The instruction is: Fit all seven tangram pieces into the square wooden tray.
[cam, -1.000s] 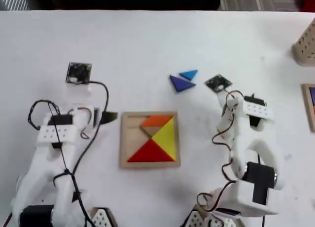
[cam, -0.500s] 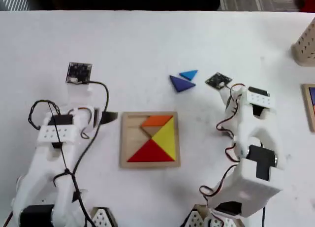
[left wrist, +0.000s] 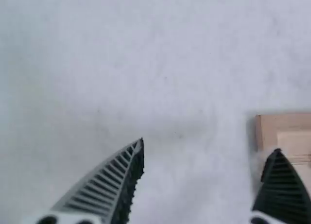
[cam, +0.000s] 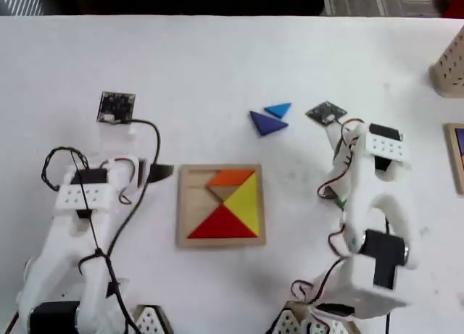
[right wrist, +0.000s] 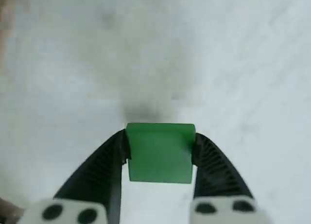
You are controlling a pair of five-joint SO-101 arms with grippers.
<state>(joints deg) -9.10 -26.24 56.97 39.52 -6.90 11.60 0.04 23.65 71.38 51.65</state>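
The square wooden tray (cam: 190, 203) lies mid-table holding an orange piece (cam: 230, 177), a yellow triangle (cam: 245, 201) and a red triangle (cam: 222, 222). Two blue triangles (cam: 269, 122) lie on the table beyond it. My right gripper (right wrist: 160, 136) is shut on a green square piece (right wrist: 160, 153), held above bare table, right of the tray. My left gripper (left wrist: 206, 151) stands open and empty beside the tray's left edge (left wrist: 279, 129); its dark finger (cam: 161, 173) shows from above.
A pegged wooden block (cam: 449, 67) and another tray's edge (cam: 457, 156) sit at the far right. The right arm (cam: 371, 211) stands between them and the tray. Open tabletop lies beyond the blue triangles.
The right arm has swung a little rightward and away, its body shifting over the near table edge. The left arm and the pieces in the tray have not moved.
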